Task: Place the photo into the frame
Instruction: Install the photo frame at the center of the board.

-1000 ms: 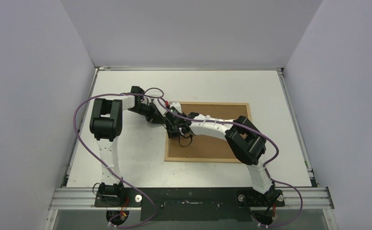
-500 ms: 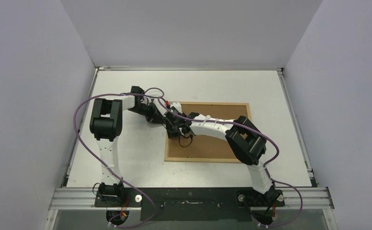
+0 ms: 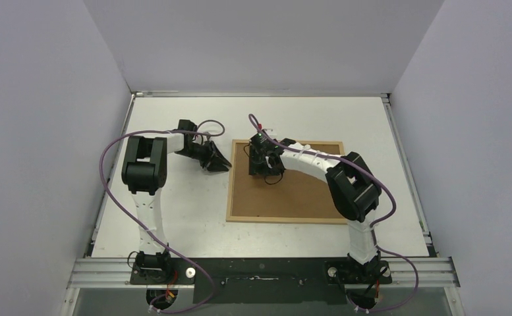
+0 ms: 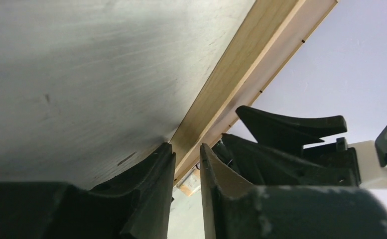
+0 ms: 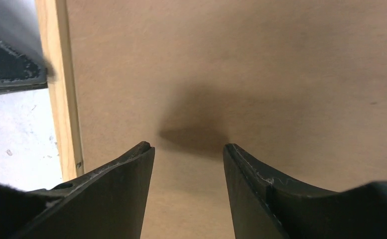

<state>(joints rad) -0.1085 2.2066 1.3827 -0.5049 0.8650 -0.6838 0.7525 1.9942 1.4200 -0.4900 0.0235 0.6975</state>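
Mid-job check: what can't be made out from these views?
- Photo: in no view; the backing fills the frame, hiding anything beneath.
- Part of the frame's far strip: top view, right gripper and arm cover it.
- Left gripper tips: top view, too small and dark.

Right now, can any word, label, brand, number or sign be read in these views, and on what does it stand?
None: no text can be read in any view.
The frame, the brown backing panel inside it and the table bear no lettering, labels or numbers.
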